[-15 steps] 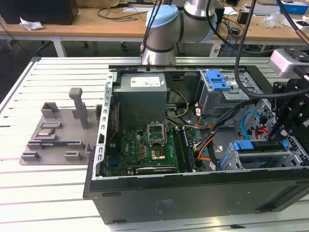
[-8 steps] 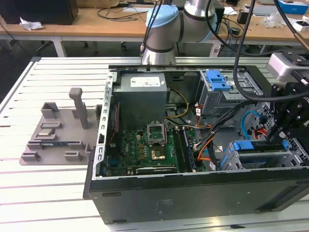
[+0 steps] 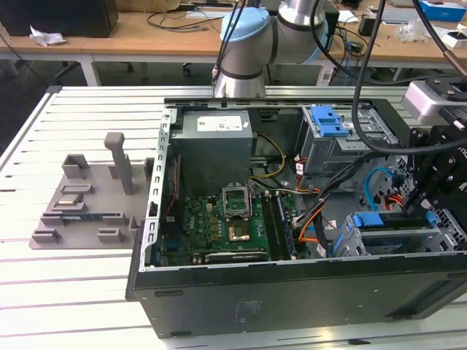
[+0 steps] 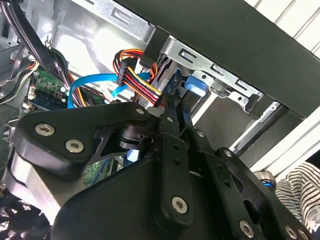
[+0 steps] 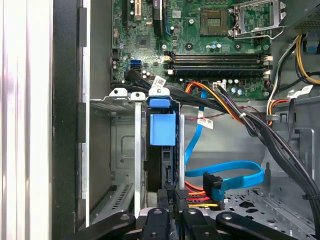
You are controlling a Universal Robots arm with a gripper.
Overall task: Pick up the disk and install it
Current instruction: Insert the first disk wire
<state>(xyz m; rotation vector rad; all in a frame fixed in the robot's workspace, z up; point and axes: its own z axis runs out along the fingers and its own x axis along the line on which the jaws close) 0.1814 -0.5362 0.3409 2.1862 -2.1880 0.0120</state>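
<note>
The disk (image 5: 162,167) stands on edge in a slot of the grey drive cage (image 5: 125,95), its blue side rail (image 5: 162,127) facing the first wrist camera. In the exterior view the disk (image 3: 398,221) lies along the cage (image 3: 446,238) at the case's front right corner. My gripper (image 5: 174,193) is shut, its narrow black tips together at the disk's near end; whether they touch it I cannot tell. The exterior view shows the gripper (image 3: 422,211) reaching down into the case from the right. In the second wrist view the gripper (image 4: 175,104) points at the blue rail (image 4: 195,85).
The open computer case (image 3: 292,299) lies on a slatted white table. Inside are the motherboard (image 3: 219,226), the power supply (image 3: 215,138) and a second cage with a blue latch (image 3: 328,120). Blue and orange cables (image 5: 235,167) run beside the disk. A grey fixture plate (image 3: 87,197) sits on the exterior view's left.
</note>
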